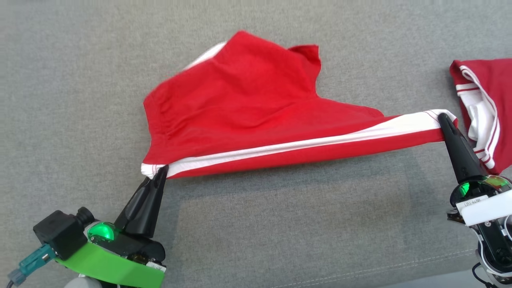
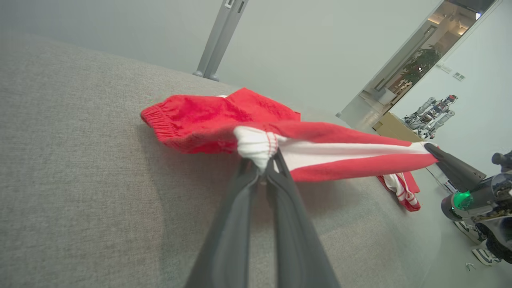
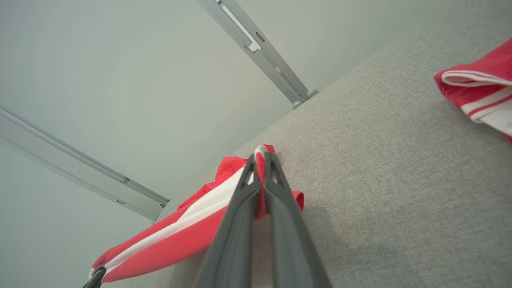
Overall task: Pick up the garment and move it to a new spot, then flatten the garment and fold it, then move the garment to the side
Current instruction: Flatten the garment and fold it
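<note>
Left gripper (image 1: 163, 169) and right gripper (image 1: 443, 117) each clamped the garment (image 1: 248, 108), stretched between them (partly lifted); flattening, folding not yet done

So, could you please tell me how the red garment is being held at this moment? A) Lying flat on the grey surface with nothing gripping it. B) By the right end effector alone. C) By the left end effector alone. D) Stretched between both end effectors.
D: the left end effector and the right end effector are each shut on one end of the red garment, whose white-striped edge runs taut between them.
</note>
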Available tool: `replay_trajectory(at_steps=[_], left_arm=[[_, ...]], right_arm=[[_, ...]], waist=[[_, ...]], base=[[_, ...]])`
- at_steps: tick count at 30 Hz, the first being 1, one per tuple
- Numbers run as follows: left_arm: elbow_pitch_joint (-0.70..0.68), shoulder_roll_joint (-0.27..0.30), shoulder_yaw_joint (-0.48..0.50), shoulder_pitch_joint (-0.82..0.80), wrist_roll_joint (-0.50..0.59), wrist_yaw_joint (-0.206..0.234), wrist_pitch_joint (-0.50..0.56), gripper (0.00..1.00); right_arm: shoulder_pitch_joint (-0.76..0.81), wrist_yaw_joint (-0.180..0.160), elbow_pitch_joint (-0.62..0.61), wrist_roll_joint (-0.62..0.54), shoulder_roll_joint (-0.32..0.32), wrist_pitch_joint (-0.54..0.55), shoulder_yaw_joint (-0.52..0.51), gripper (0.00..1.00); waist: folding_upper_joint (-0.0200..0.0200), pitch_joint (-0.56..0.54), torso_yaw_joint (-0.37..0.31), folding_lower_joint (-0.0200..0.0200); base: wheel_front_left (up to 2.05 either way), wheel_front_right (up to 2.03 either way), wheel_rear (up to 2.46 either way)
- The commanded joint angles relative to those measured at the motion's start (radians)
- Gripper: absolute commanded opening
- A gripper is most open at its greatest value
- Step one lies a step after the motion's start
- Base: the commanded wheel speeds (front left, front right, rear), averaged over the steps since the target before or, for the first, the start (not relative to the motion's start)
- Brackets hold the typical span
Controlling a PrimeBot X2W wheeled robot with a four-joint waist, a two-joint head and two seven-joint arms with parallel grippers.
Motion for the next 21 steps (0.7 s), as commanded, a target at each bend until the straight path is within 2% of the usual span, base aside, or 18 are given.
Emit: replay_trajectory(at_steps=[1,10,16,21], left_arm=[[0.001,0.021,0.018,0.019,-0.002,0.021,0.001,0.0],[-0.15,0.05,0.021,0.049,-0.012,0.068,0.057,0.0],[-0.338,0.123,0.085,0.005,-0.039,0.137,0.158,0.0],[-0.431,0.196,0.157,-0.147,-0.093,0.179,0.304,0.0]], right_arm=[[0.01,-0.003,0.004,0.003,-0.014,-0.002,-0.02,0.0],[0.038,-0.003,-0.08,-0.028,-0.015,0.005,-0.062,0.0],[0.036,-0.003,-0.201,-0.047,-0.039,0.025,-0.142,0.0],[-0.086,-0.003,-0.26,-0.078,-0.062,0.116,-0.19,0.0]], waist=[[0.0,-0.052,0.001,0.0001],[0.0,-0.081,-0.003,0.0001],[0.0,-0.091,-0.011,0.0001],[0.0,-0.061,-0.023,0.0001]], base=[[0.0,0.0,0.0],[0.0,0.0,0.0],[0.0,0.0,0.0],[0.0,0.0,0.0]])
